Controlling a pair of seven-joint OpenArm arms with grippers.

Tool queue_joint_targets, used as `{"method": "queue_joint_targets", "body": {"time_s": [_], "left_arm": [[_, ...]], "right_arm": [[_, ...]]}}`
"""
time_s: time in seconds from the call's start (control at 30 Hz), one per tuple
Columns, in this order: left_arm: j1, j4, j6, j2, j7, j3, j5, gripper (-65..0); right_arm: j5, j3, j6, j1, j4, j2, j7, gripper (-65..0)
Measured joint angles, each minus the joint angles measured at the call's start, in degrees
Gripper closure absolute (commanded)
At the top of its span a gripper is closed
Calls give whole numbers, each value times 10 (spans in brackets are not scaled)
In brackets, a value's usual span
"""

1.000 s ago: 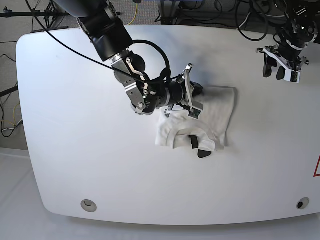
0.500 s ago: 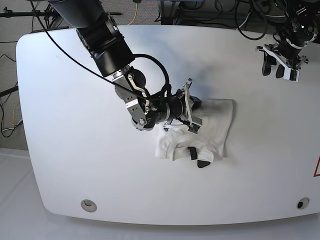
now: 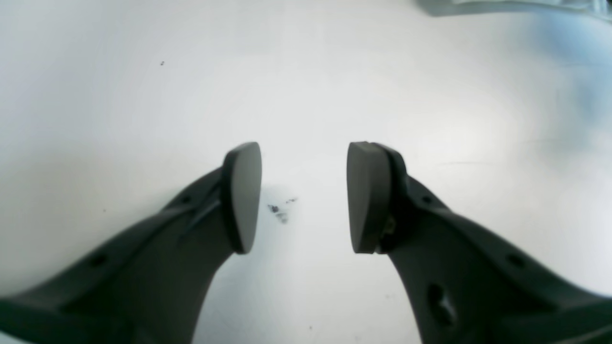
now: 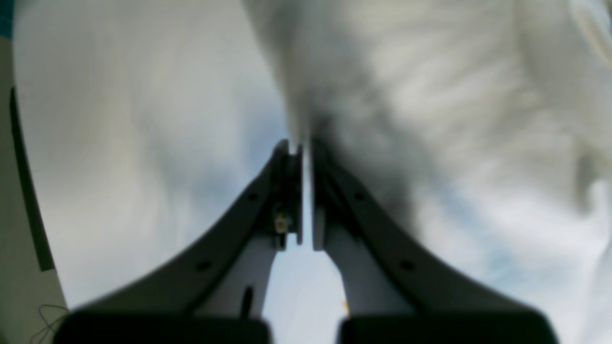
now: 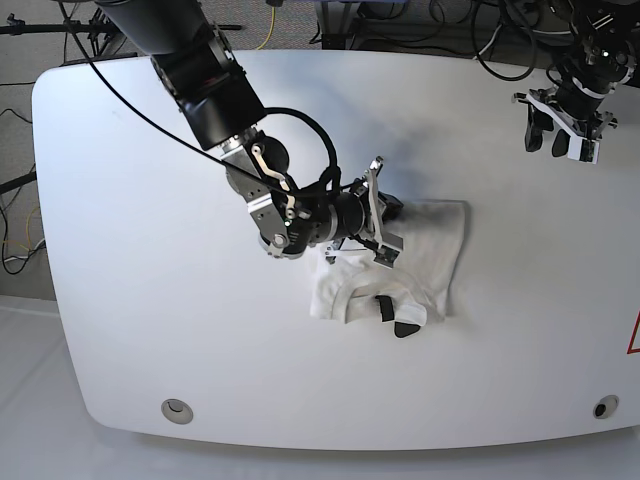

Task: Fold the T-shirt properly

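The white T-shirt (image 5: 435,240) lies folded into a small bundle at the middle of the table, its black neck label (image 5: 385,308) showing at the near edge. My right gripper (image 5: 393,210) sits low over the bundle's far left edge. In the right wrist view it (image 4: 301,145) is shut, with a ridge of the T-shirt (image 4: 430,95) pinched at its tips. That view is blurred. My left gripper (image 5: 547,140) hangs at the far right corner, away from the shirt. It (image 3: 303,196) stands open over the bare table, holding nothing.
The white table (image 5: 150,280) has rounded edges and a round hole (image 5: 177,409) near the front left and another (image 5: 600,407) at the front right. Cables hang behind the far edge. My right arm's black links (image 5: 215,85) cross the table's far left.
My right gripper has moved a little toward the front edge, and the T-shirt bundle has shifted that way with it. The left gripper has barely moved.
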Motion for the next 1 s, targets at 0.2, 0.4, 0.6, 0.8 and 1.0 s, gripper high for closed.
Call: {"method": "queue_joint_targets", "body": {"time_s": [0.2, 0.4, 0.6, 0.8, 1.0], "left_arm": [[3, 0, 0, 0, -1, 0, 0, -266], [16, 2, 0, 0, -1, 0, -2, -266], [14, 2, 0, 0, -2, 0, -1, -266], [13, 2, 0, 0, -2, 4, 0, -266], [10, 1, 0, -2, -2, 29, 0, -266]], "right_arm": [[0, 64, -2, -68, 127, 22, -9, 0], [1, 150, -52, -83, 233, 38, -51, 0], [3, 229, -82, -103, 286, 68, -75, 0], [-2, 294, -122, -163, 324, 123, -82, 0], [5, 357, -144, -229, 339, 154, -80, 0]]}}
